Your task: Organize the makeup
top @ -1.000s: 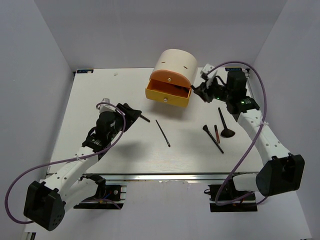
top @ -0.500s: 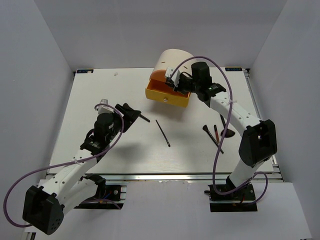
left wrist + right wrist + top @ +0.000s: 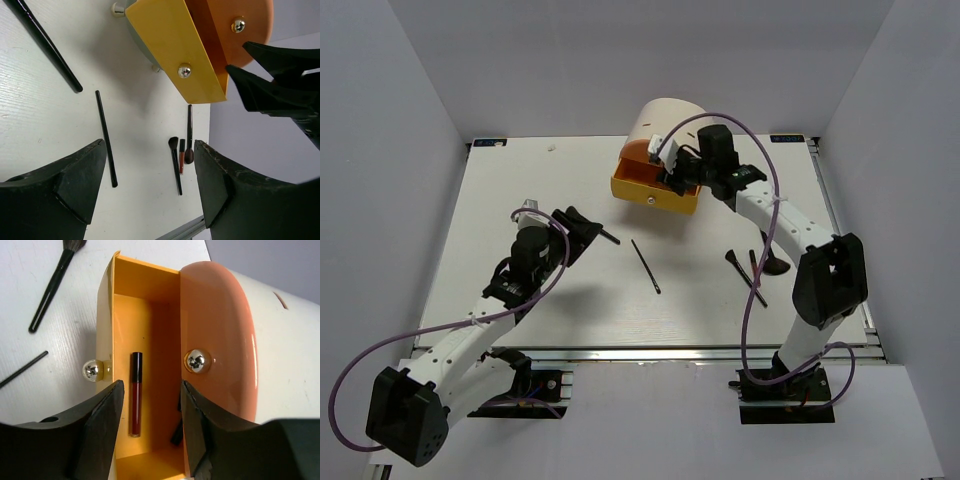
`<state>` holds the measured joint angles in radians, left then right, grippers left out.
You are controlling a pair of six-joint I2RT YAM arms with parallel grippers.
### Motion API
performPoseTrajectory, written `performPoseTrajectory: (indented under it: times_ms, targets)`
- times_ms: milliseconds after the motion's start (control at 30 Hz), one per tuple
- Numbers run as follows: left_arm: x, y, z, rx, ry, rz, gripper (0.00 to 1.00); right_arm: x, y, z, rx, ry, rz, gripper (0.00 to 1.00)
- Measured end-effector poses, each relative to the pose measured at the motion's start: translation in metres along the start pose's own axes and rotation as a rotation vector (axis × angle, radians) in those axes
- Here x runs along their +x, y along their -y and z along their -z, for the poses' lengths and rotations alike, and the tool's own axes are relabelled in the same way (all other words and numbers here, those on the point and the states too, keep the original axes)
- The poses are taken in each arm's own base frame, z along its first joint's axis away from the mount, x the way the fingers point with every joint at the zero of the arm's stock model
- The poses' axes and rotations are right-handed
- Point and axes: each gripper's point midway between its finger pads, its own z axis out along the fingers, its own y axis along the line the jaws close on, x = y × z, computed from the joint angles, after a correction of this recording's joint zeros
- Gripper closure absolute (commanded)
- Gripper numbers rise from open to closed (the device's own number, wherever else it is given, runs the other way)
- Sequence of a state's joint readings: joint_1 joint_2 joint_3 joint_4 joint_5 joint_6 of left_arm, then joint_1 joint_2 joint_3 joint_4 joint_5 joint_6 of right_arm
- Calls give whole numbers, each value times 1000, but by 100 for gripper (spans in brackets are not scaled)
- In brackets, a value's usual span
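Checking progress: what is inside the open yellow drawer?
One slim red-and-black stick lies on the yellow drawer floor. Fingers of the right gripper cover its lower corners.

no readable text, labels or numbers

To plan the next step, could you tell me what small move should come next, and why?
Probably draw the right end effector away from the yellow drawer: it is open and empty, the red-and-black stick lies inside, and brushes lie on the table.

Top view high, looks down; both wrist views close, share yellow drawer.
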<state>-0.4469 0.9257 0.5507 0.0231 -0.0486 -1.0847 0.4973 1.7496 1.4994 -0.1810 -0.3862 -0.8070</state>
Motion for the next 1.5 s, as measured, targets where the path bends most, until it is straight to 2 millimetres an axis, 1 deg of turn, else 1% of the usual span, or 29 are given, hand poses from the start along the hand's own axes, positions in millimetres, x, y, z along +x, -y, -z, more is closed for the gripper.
performPoseTrajectory:
  times_ms: [100,133,200,233,267,300,333,367,400,433,467,500,567,600,633,667,700,767,833,967,1067,1133,1200,1267,1333,1367,1467,1500]
  targets:
    - [1,-2,-1,-7,-4,-1,21,-8,5,13,36,6,-76,57]
    - [1,-2,-1,-7,-4,-3,21,-12,7,21,54,11,-108,65]
    - [1,-2,-1,-7,-3,-4,27,-20,15,50,115,25,-192,70]
    - [1,-2,-1,-6,-3,-3,31,-20,22,69,161,33,-240,70]
    - [1,-1,-1,-4,-1,-1,39,-18,28,90,208,38,-286,70]
    - [0,-1,-2,-1,0,1,64,-12,35,111,259,30,-326,69]
    - [0,-1,-2,-1,1,9,73,-5,41,131,312,20,-363,63]
    - [0,-2,-2,-4,1,5,77,6,47,149,368,0,-401,60]
    - [1,-2,-2,-6,2,2,78,22,47,164,415,-35,-443,53]
    - [0,-3,-2,-7,2,-1,76,40,43,174,443,-76,-485,50]
    - [0,-3,-2,-6,2,-5,71,62,33,180,459,-132,-534,48]
    - [0,-3,-2,-6,2,-9,57,87,19,181,456,-198,-587,43]
    - [1,-4,-2,-10,-1,-21,44,136,-20,178,413,-341,-701,41]
    - [2,-5,-3,-13,-3,-24,40,161,-45,176,377,-420,-759,40]
    - [2,-6,-4,-18,-6,-24,36,180,-67,176,344,-488,-814,40]
    - [3,-7,-5,-23,-10,-27,35,198,-91,177,309,-559,-866,39]
    - [4,-9,-7,-29,-16,-29,34,211,-110,178,282,-616,-911,36]
    - [7,-12,-10,-39,-29,-32,33,225,-133,181,253,-690,-967,36]
    - [10,-15,-11,-50,-40,-33,33,231,-137,180,255,-718,-985,35]
    - [10,-15,-9,-52,-41,-32,32,242,-136,174,268,-737,-1000,38]
    - [6,-8,-4,-30,-28,-27,32,251,-137,168,267,-749,-1002,44]
    - [3,-4,1,-13,-18,-21,32,259,-139,163,260,-764,-1005,49]
    - [1,-2,5,-5,-9,-14,31,268,-141,158,253,-784,-1012,55]
    - [0,-2,8,-7,-5,-10,31,274,-143,154,246,-799,-1017,58]
    - [-1,-3,10,-12,0,-10,31,276,-137,152,261,-793,-1008,60]
    - [-1,-4,10,-17,1,-10,31,277,-135,151,268,-791,-1004,63]
    - [-1,-7,10,-30,3,-10,31,279,-133,151,279,-793,-996,65]
    - [-1,-7,10,-31,3,-9,31,280,-132,151,283,-794,-993,68]
